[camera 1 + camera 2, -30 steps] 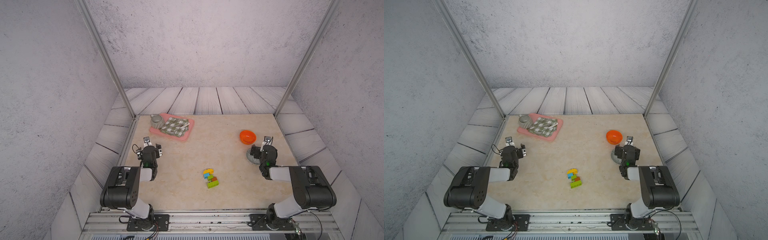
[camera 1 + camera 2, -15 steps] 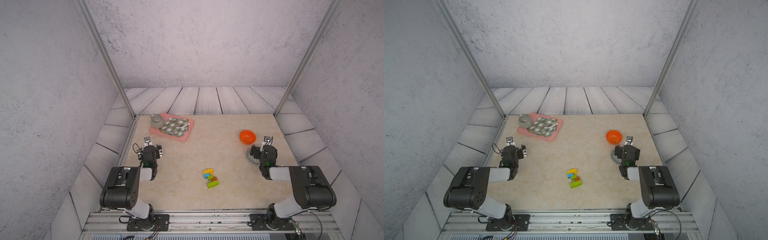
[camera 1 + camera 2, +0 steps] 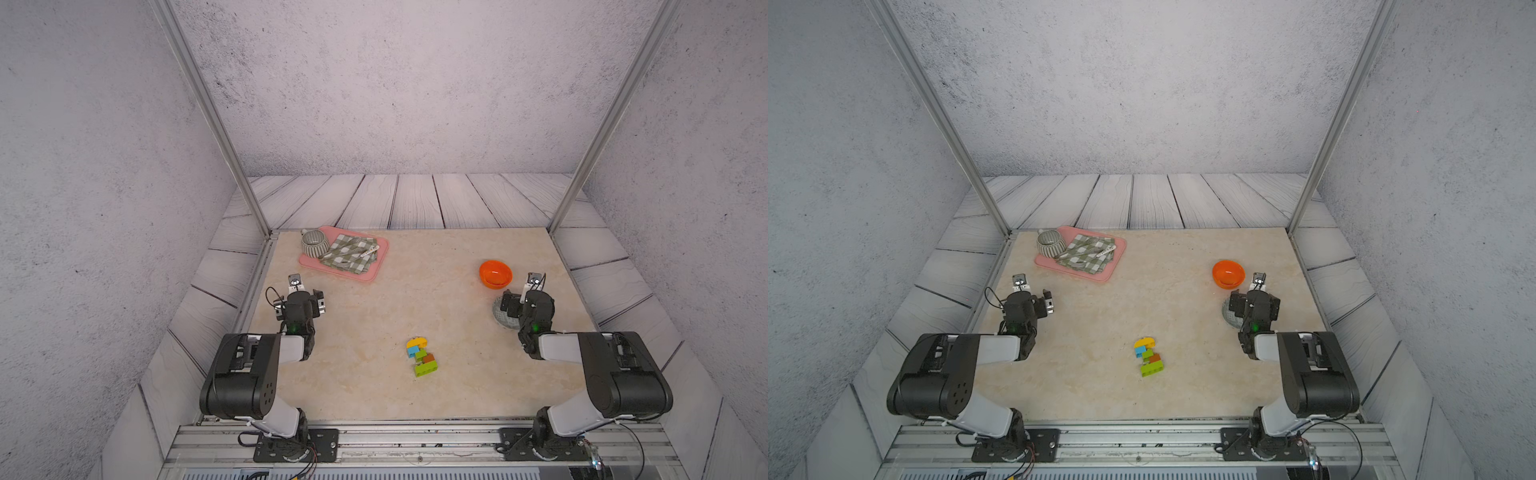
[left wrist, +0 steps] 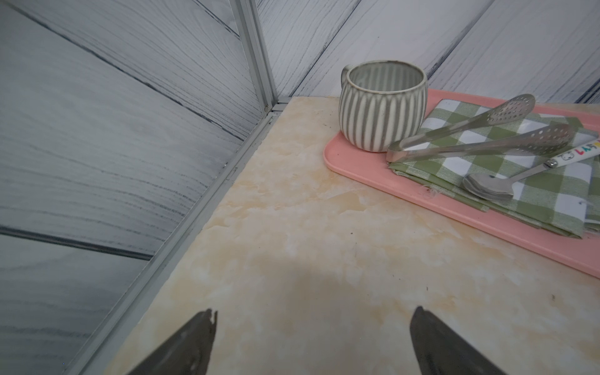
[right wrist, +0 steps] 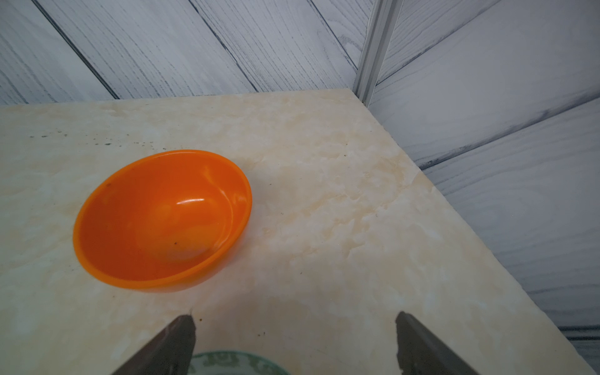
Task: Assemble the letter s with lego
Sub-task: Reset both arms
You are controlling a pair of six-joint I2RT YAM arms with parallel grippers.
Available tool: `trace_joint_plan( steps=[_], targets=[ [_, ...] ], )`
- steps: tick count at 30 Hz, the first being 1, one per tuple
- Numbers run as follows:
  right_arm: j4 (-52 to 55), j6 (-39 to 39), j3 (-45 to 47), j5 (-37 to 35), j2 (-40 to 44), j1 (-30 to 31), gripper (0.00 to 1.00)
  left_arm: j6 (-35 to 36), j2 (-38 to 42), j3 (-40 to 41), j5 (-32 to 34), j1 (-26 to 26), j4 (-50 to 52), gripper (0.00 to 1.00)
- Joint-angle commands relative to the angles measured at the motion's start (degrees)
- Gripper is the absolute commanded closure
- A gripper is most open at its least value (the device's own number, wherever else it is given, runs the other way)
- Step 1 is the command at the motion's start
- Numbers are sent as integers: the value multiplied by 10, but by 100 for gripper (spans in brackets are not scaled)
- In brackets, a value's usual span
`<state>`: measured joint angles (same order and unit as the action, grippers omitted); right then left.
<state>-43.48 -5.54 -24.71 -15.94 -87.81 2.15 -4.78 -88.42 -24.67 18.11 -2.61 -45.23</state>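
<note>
The lego bricks are joined into the letter s [image 3: 422,356] [image 3: 1148,356], lying flat on the marble table near the front middle in both top views: yellow at the far end, then blue, green, brown and a long lime-green brick nearest. My left gripper [image 3: 300,300] [image 4: 313,316] stands open over bare table at the left edge, well away from the bricks. My right gripper [image 3: 524,300] [image 5: 293,319] is open too, at the right side above a green-patterned dish. Neither holds anything. The bricks do not show in either wrist view.
An orange bowl [image 3: 495,274] [image 5: 162,219] sits just beyond the right gripper, and the green-patterned dish [image 3: 500,313] [image 5: 233,363] lies under it. A pink tray [image 3: 345,272] [image 4: 363,165] at the back left carries a striped mug [image 4: 383,104], a checked cloth, tongs and a spoon.
</note>
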Motion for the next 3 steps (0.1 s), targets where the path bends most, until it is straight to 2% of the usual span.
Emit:
trace_joint_plan(
  steps=[1,3],
  targets=[
    [6,-3,-8,3,2,0,1,-1,9,-11,-4,5,5,1],
    [4,-3,-6,3,3,-1,1,-1,9,-10,-4,5,4,1]
  ],
)
